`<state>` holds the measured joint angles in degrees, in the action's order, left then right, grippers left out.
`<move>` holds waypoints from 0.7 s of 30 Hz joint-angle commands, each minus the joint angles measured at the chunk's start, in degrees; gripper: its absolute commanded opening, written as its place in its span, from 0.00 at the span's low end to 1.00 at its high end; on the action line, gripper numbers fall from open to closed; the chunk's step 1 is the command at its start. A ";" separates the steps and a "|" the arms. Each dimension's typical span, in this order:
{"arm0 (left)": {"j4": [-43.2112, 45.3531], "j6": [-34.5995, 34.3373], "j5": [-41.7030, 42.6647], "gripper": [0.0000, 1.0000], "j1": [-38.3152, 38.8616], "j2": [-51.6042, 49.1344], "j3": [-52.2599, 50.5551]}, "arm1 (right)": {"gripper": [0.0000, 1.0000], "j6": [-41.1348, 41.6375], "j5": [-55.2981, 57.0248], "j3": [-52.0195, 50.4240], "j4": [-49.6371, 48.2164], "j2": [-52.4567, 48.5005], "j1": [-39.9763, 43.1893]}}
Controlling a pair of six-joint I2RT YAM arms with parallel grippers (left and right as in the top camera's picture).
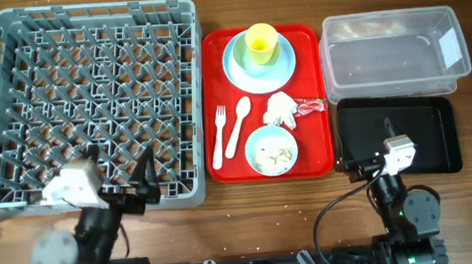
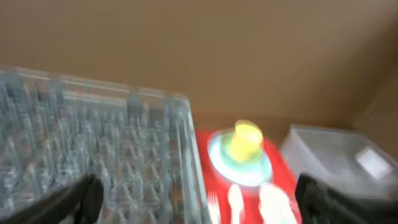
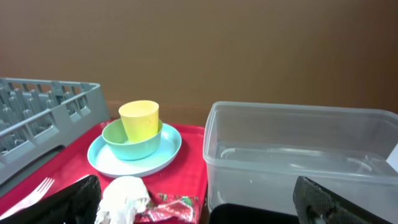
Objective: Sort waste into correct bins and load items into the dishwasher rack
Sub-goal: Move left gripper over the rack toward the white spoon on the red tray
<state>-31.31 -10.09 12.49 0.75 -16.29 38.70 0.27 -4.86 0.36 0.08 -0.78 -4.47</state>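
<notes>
The grey dishwasher rack stands at the left. A yellow cup sits in a pale bowl on a pale blue plate. Below them lie a white fork, a spoon, a crumpled napkin and a red wrapper. A pale blue bowl holds rice-like scraps. The clear tub and black tray are at the right. My left gripper is open and empty over the rack's front edge. My right gripper is open and empty over the black tray's left part.
All the tableware and waste lie on a flat red serving tray between the rack and the bins. The right wrist view shows the cup, napkin, wrapper and tub ahead. The left wrist view is blurred, with the rack below.
</notes>
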 commanded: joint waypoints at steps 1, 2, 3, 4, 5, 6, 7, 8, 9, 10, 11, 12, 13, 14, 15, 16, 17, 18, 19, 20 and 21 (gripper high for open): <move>-9.57 0.72 9.11 1.00 0.11 -17.25 16.65 | 1.00 -0.26 0.52 -0.07 -0.22 0.13 -0.20; -10.23 0.68 10.23 1.00 0.11 -21.94 20.13 | 1.00 -0.26 0.52 -0.07 -0.22 0.13 -0.20; -10.05 0.68 10.25 1.00 0.11 -26.14 22.32 | 1.00 -0.26 0.52 -0.07 -0.22 0.13 -0.20; -10.10 0.04 11.28 1.00 0.11 -28.55 22.53 | 1.00 -0.26 0.52 -0.07 -0.22 0.13 -0.20; -10.14 -1.29 14.23 1.00 0.11 -30.93 22.53 | 1.00 -0.26 0.52 -0.07 -0.22 0.13 -0.20; -10.93 -1.27 16.98 1.00 0.11 -32.76 22.49 | 1.00 -0.26 0.52 -0.07 -0.22 0.13 -0.20; -12.90 -1.27 17.73 1.00 0.11 -34.32 22.49 | 1.00 -0.26 0.52 -0.07 -0.22 0.13 -0.20; -15.80 -1.29 17.73 1.00 0.11 -36.26 22.49 | 1.00 -0.26 0.52 -0.07 -0.22 0.13 -0.20; -17.35 -1.29 17.73 1.00 0.11 -37.35 22.49 | 1.00 -0.28 0.52 -0.07 -0.22 0.13 -0.20; -19.02 -1.27 17.73 1.00 0.11 -38.60 22.49 | 1.00 -0.26 0.52 -0.07 -0.22 0.13 -0.20; -21.00 -1.25 17.68 1.00 0.11 -40.48 22.49 | 1.00 -0.24 0.52 -0.07 -0.22 0.13 -0.17; -21.84 -1.25 17.68 1.00 0.11 -41.53 22.49 | 1.00 -0.26 0.52 -0.07 -0.20 0.13 -0.20; -22.51 -1.27 17.70 1.00 0.11 -42.64 22.49 | 1.00 -0.26 0.52 -0.07 -0.22 0.13 -0.20; -22.93 -2.23 18.18 1.00 0.11 -43.82 22.49 | 1.00 -0.26 0.52 -0.07 -0.22 0.13 -0.20; -23.45 -5.99 18.67 1.00 0.11 -45.18 22.49 | 1.00 -0.26 0.52 -0.07 -0.22 0.13 -0.20; -23.82 -6.69 20.74 1.00 0.11 -46.03 22.49 | 1.00 -0.24 0.52 -0.07 -0.22 0.13 -0.20; -23.89 -6.69 22.25 0.86 0.17 -46.25 22.49 | 1.00 -0.26 0.52 -0.07 -0.22 0.13 -0.20; -23.80 -7.19 22.64 0.67 0.35 -46.16 22.49 | 1.00 -0.26 0.52 -0.07 -0.22 0.13 -0.20; -23.63 -8.35 22.38 0.46 0.68 -45.57 22.49 | 1.00 -0.28 0.52 -0.07 -0.22 0.13 -0.17; -23.58 -10.14 20.79 0.33 1.09 -44.85 22.49 | 1.00 -0.28 0.52 -0.07 -0.22 0.13 -0.20; -23.63 -12.07 17.03 0.25 1.92 -43.71 22.49 | 1.00 -0.26 0.52 -0.07 -0.22 0.13 -0.20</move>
<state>-55.05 -17.21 32.51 1.21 -62.28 60.75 0.27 -4.86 0.36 0.03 -0.91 -4.47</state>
